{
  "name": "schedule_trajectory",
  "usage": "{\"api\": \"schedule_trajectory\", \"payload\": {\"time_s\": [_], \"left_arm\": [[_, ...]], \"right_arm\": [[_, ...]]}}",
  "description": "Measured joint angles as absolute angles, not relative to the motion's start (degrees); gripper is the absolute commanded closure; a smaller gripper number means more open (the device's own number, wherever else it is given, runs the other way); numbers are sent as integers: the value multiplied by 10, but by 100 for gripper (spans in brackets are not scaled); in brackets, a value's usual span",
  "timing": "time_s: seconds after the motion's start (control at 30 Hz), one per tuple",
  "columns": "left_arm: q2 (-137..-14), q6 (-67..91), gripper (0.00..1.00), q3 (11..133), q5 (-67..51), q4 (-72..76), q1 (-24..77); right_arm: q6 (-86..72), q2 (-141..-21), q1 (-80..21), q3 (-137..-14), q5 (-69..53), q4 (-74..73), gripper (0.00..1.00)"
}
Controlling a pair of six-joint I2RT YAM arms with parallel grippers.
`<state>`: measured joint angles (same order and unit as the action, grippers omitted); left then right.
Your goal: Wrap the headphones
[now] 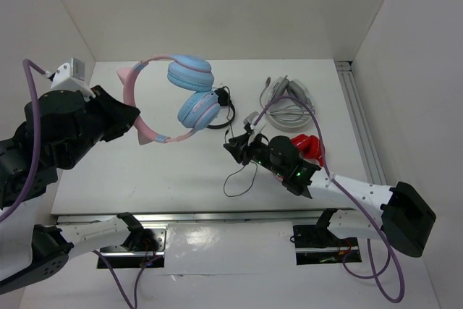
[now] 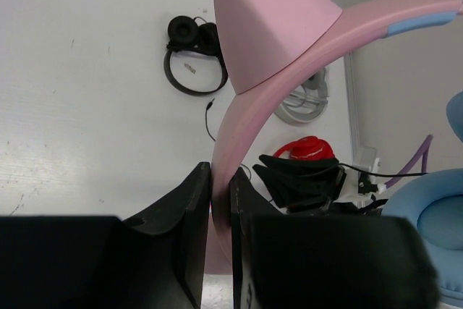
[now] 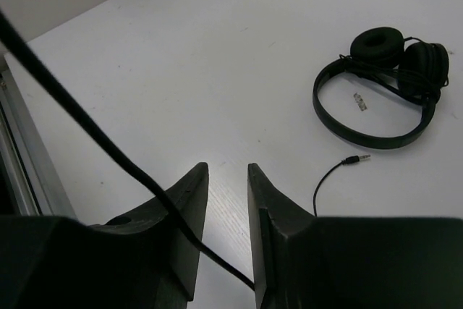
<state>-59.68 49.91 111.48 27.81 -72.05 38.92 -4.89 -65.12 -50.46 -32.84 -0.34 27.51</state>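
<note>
The left pincer [image 2: 221,182] squeezes the pink band of the headphones [image 1: 190,74]. Their black cable [image 3: 108,142] runs between the right pincer's [image 3: 228,175] nearly closed jaws. I cannot tell if it grips.

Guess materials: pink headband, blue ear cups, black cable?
Headband: hard plastic, probably; smooth matte pink, holds its arc. Ear cups: pale blue shells, likely plastic; padding unclear. Cable: thin black rubbery sheath, loops limply.

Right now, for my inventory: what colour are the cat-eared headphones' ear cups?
Light blue ear cups; top external view shows them best.
</note>
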Motion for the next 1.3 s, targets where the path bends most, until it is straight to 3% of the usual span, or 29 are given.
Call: {"api": "schedule_trajectory", "payload": {"time_s": [0.1,0.23,0.37,0.5,0.6,0.63,0.67,0.7,1.03,1.3], "left_arm": [[-595,499,100,1132,285,-717,389],[-594,500,100,1143,291,-715,389],[-596,504,100,1145,306,-714,389],[-604,512,100,1145,333,-714,389],[-611,513,100,1145,355,-714,389],[-615,513,100,1145,363,-714,389],[-617,514,100,1145,371,-713,389],[-620,514,100,1144,379,-712,389],[-642,524,100,1074,477,-698,349],[-719,412,100,961,501,-631,317]], "right_arm": [[-52,-651,-499,-316,-12,288,60],[-59,-651,-491,-298,-15,303,68],[-69,-651,-491,-281,-9,314,68],[-82,-651,-491,-263,1,318,59],[-86,-651,-491,-250,5,322,61],[-89,-651,-491,-247,7,323,68],[-90,-651,-491,-244,7,324,96],[-92,-651,-491,-241,8,324,100],[-101,-640,-567,-290,119,205,100],[-89,-594,-664,-492,255,-50,100]]}}
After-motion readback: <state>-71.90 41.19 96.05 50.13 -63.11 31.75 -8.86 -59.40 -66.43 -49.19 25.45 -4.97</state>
